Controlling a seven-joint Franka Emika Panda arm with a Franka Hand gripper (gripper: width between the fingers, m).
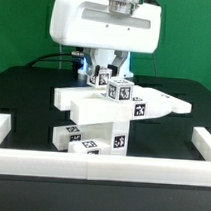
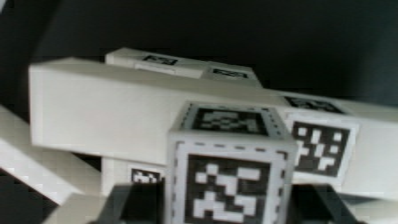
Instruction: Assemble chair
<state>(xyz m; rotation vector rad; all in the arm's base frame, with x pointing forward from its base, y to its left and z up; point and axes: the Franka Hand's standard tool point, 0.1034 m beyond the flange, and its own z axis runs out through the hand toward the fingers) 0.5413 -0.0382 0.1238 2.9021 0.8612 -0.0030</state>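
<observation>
Exterior view, from the near edge back: a white border rail point(image 1: 90, 169) runs across the bottom of the frame, with further rails at the lower left and lower right. Behind it, on the black table point(image 1: 24, 99), the partly built chair point(image 1: 101, 118) stands in the middle of the frame, a stack of blocky white parts with black-and-white square tags. A tagged slab lies low at the front, an upright block rises above it, and long flat parts spread to either side at mid-height. A short tagged post point(image 1: 119, 91) stands on top. Just behind the post, the gripper point(image 1: 105, 75) hangs from the arm's white housing in the upper centre, its jaws drawn close together; they hold a small tagged block. Green backdrop fills the far top.

Wrist view shows the tagged block between the jaws close up, chair slabs behind.
</observation>
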